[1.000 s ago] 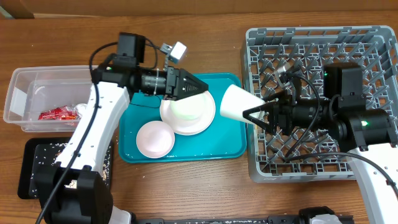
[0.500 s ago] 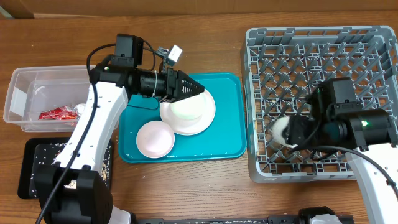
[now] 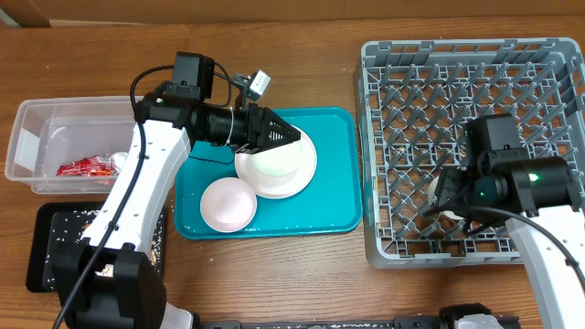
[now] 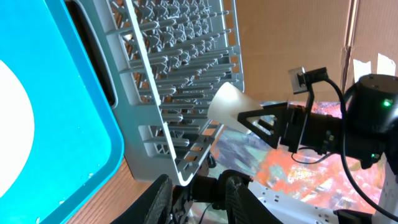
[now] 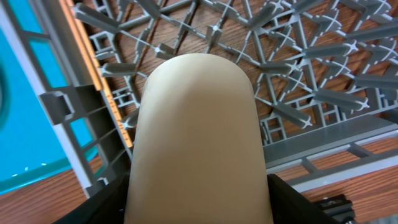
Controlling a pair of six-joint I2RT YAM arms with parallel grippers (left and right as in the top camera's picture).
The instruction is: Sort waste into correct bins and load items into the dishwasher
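Observation:
My right gripper [image 5: 198, 202] is shut on a white cup [image 5: 196, 124], with a black finger on each side of it. It holds the cup low over the lattice of the grey dish rack [image 3: 512, 73], near the front left corner. From overhead only a sliver of the cup [image 3: 441, 192] shows under the right gripper [image 3: 446, 196]. My left gripper [image 3: 291, 137] hovers over the far rim of a white plate [image 3: 279, 172] on the teal tray [image 3: 329, 206]. Its fingers [image 4: 158, 199] stand apart with nothing between them. A smaller white bowl [image 3: 227, 203] lies beside the plate.
A clear tub [image 3: 32, 146] at the left holds a red wrapper [image 3: 82, 167]. In front of it lies a black tray [image 3: 46, 247] strewn with rice grains. The rack's upright pegs [image 5: 323, 93] are below the cup.
My right gripper carried the cup from above the tray's right edge to the right and down over the rack's front left part. The left gripper shifted only slightly over the plate.

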